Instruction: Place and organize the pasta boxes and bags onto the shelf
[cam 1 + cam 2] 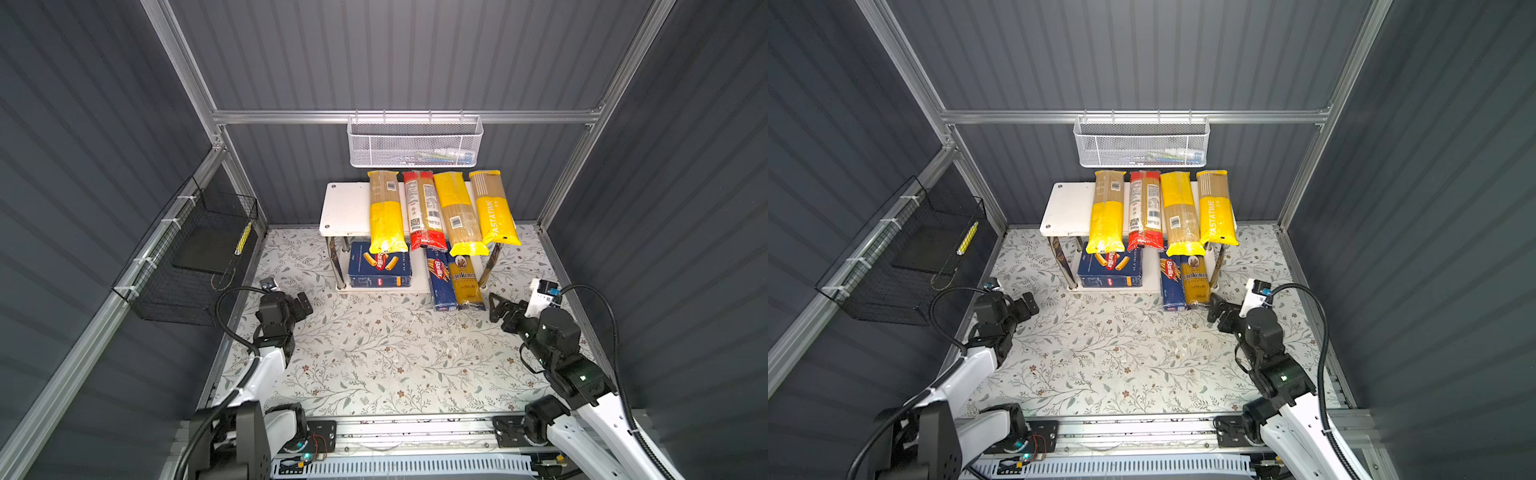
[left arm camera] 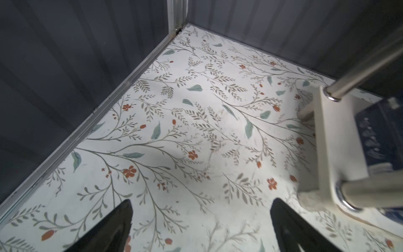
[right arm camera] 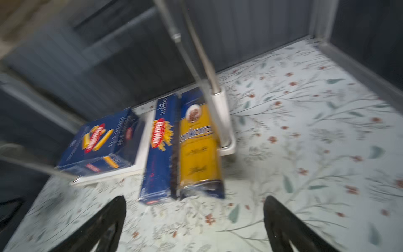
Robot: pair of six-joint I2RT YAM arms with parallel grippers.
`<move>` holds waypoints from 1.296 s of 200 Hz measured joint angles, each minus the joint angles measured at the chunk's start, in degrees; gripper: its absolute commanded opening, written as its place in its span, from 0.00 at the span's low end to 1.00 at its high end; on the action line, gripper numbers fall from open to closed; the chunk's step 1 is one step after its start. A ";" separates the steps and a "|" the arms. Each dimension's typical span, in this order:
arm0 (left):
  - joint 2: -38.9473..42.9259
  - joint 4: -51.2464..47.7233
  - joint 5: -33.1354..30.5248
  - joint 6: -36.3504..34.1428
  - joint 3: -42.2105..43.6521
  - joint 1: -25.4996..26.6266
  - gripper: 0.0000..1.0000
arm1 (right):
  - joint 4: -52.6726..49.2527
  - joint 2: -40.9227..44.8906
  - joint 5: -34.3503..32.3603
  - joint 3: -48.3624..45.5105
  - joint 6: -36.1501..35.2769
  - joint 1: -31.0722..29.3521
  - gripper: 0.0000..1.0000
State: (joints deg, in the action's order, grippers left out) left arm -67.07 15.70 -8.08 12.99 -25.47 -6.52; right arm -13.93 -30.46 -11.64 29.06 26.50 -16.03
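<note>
Since everything's already on the shelf, I'd say what's left is tidying. Four bags lie side by side on top and the rigatoni box sits on the lower tier. The spaghetti box and ankara bag lie next to it, touching each other, near ends poking out past the front edge over the desk.

Right jaws are wide open and empty, just off the ankara bag's near end. Left jaws are open and empty too, over bare desk near the shelf's left front leg.

If it were me, I'd push those two straight along their length, low and square on both ends at once — the bag looks floppy and could buckle, and the chrome leg sits right beside it.
</note>
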 measured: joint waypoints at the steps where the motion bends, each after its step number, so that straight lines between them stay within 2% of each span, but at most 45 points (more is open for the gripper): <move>1: -0.20 0.20 0.11 -0.02 0.00 -0.11 0.99 | 0.04 -0.02 -0.20 -0.24 -0.20 0.57 0.99; 25: -5.29 10.10 4.24 -2.14 2.25 -1.42 1.00 | 5.22 -1.49 -2.38 -6.54 -4.04 8.17 0.99; 62: -9.46 26.10 8.61 -4.76 9.73 -1.57 1.00 | 24.55 -10.82 -3.17 -18.29 -11.41 14.34 0.99; 89: -15.02 33.22 11.04 -5.38 9.86 -1.57 0.99 | 36.46 -20.26 -1.97 -19.67 -16.02 14.88 0.99; 135: -25.57 41.09 17.07 -5.51 5.99 -1.57 1.00 | 57.09 -30.60 0.66 -21.24 -20.41 14.93 0.99; 161: -27.34 41.55 20.72 -6.34 4.76 -1.57 0.99 | 68.87 -38.60 2.51 -21.57 -22.82 14.93 0.99; 181: -27.74 39.87 22.93 -7.43 2.12 -1.38 1.00 | 78.64 -49.86 3.45 -20.90 -24.52 14.91 0.99; 192: -28.13 38.03 23.19 -8.11 -0.09 -0.76 1.00 | 79.65 -54.25 3.32 -20.02 -25.40 14.49 0.99; 222: -28.72 33.90 21.75 -11.04 -4.35 2.32 0.99 | 78.77 -53.55 5.18 -17.68 -26.62 14.60 0.99; 259: -29.51 41.97 17.59 -12.44 0.72 6.10 1.00 | 78.47 -53.33 5.66 -14.80 -26.77 14.93 0.99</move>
State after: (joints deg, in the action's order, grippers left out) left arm -96.57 57.67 9.52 0.56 -24.75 -0.43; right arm 64.53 -83.79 -5.98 14.26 -0.27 -1.10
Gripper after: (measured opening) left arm 0.996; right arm 0.991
